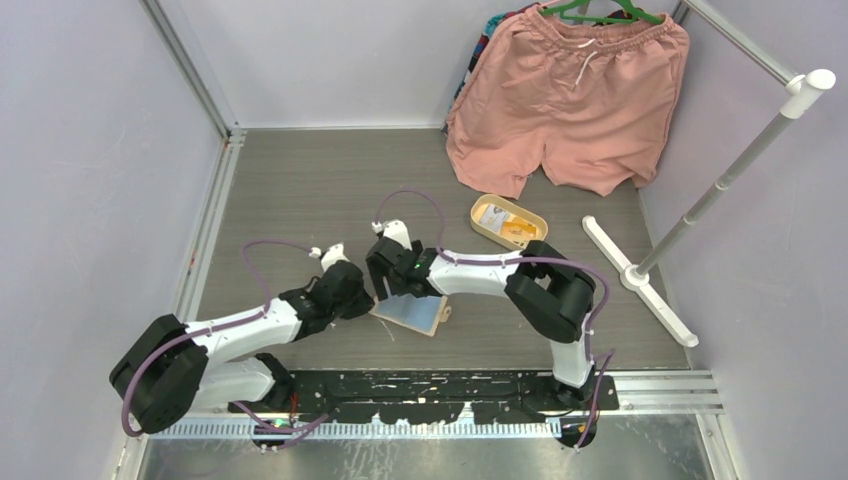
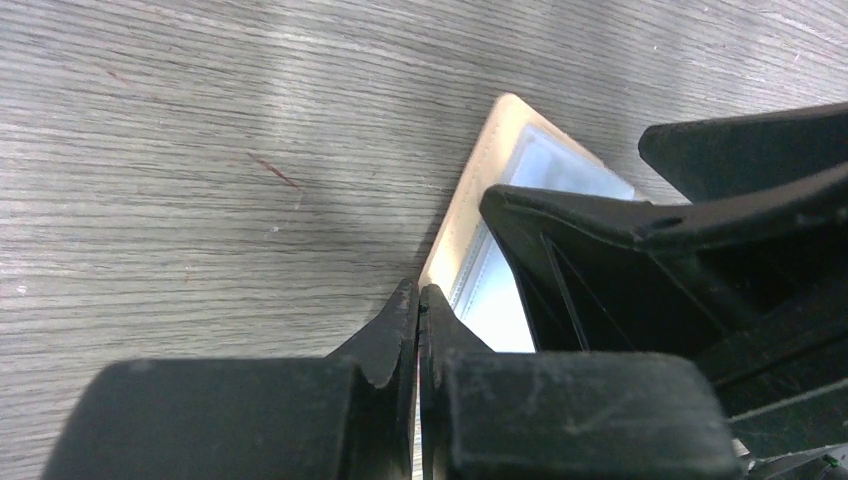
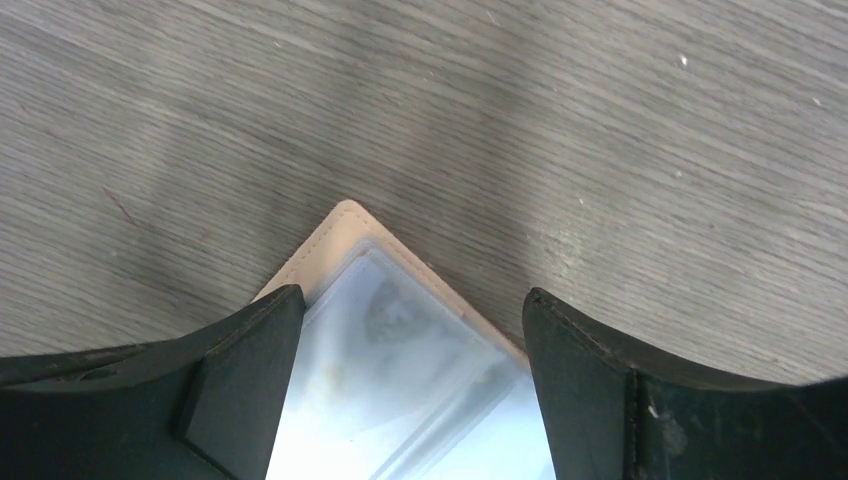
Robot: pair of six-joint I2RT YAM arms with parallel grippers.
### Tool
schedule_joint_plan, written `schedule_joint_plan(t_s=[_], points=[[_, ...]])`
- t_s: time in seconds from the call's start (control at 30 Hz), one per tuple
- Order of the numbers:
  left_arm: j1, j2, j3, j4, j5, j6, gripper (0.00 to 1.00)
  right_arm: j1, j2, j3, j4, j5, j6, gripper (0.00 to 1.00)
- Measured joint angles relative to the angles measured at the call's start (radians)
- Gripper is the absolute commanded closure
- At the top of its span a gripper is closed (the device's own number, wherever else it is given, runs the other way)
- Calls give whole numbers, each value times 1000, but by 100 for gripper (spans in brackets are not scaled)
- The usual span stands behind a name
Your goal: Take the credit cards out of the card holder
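The card holder (image 1: 412, 314) lies opened flat on the worktop (image 1: 300, 190), its pale bluish pockets facing up. It looks light and limp and would likely slide or lift if a card were tugged, so it needs pinning at an edge. Any card inside would be thin, stiff and slick. It would be best taken by an exposed short edge, pinched across its faces and drawn along the pocket.

The left end effector (image 2: 418, 300) is clenched, its tips touching the holder's tan border; whether leather is caught between them cannot be told. The right end effector (image 3: 410, 325) is released, its fingers spread either side of the holder's corner, grasping nothing.

Only the overhead view shows the oval tray (image 1: 478, 212), well beyond the holder to its right, with an orange-yellow card (image 1: 517, 233) in it. Both wrist views show the clear pocket film close up, though not whether a card sits beneath it.
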Motion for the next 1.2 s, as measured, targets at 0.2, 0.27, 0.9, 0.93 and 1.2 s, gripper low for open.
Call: schedule_joint_plan(t_s=[0.2,0.27,0.9,0.93,1.2], points=[[0,1,-3,6,-3,-14,100,1,-53,-71,1,11,0,15],[0,2,-5,6,-8,-16,100,1,-71,-92,0,15,0,15],[0,39,-33,148,61,14,47,2,-210,-241,-4,-20,-19,15],[0,39,-32,157,71,29,42,2,-228,-256,3,-23,-16,15],[79,6,-31,173,219,125,29,1,-624,-446,41,-49,81,15]])
